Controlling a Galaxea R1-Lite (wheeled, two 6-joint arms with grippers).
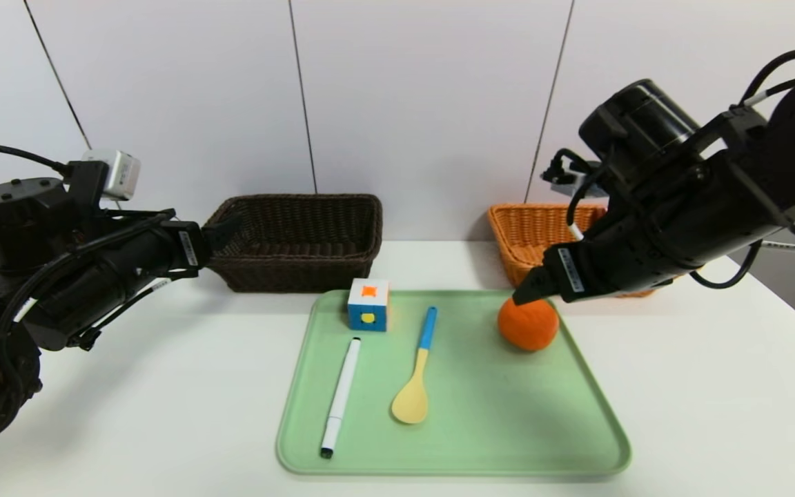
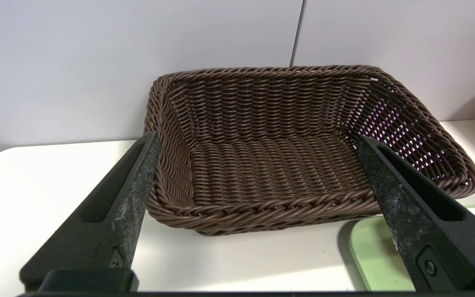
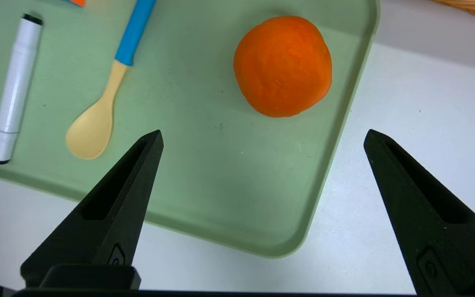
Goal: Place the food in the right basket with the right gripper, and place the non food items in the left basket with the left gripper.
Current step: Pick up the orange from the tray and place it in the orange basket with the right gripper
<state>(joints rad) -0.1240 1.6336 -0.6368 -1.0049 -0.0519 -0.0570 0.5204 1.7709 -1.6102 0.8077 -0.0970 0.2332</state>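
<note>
The left gripper (image 1: 228, 231) is hanging at the left side of the table (image 1: 680, 386), right by the left end of the left basket (image 1: 301, 241). Its fingers (image 2: 109, 218) are spread wide apart and are holding nothing. From the left wrist view, the dark brown basket is sitting just past the two finger tips, and nothing is lying inside it.

The left basket is standing at the back edge of the table, close to the wall. In front of it a green tray (image 1: 508, 428) is lying near the front edge of the table.

The white marker (image 1: 340, 396) is lying along the left side of the tray, with its black tip pointing to the front edge. The little cube (image 1: 368, 305) is sitting at the tray's back left corner, just behind the marker. The spoon (image 1: 417, 367) is lying in the middle of the tray, its blue handle pointing to the back and its yellow bowl pointing to the front.

The orange fruit (image 1: 528, 324) is sitting near the tray's back right corner, close to the right rim.

The right gripper (image 1: 528, 286) is hanging just above the fruit and pointing down at a slant. Its fingers (image 3: 109, 218) are spread wide and are gripping nothing.

The right basket (image 1: 535, 235) is standing at the back of the table, behind the fruit, and the right arm is hiding most of it.
</note>
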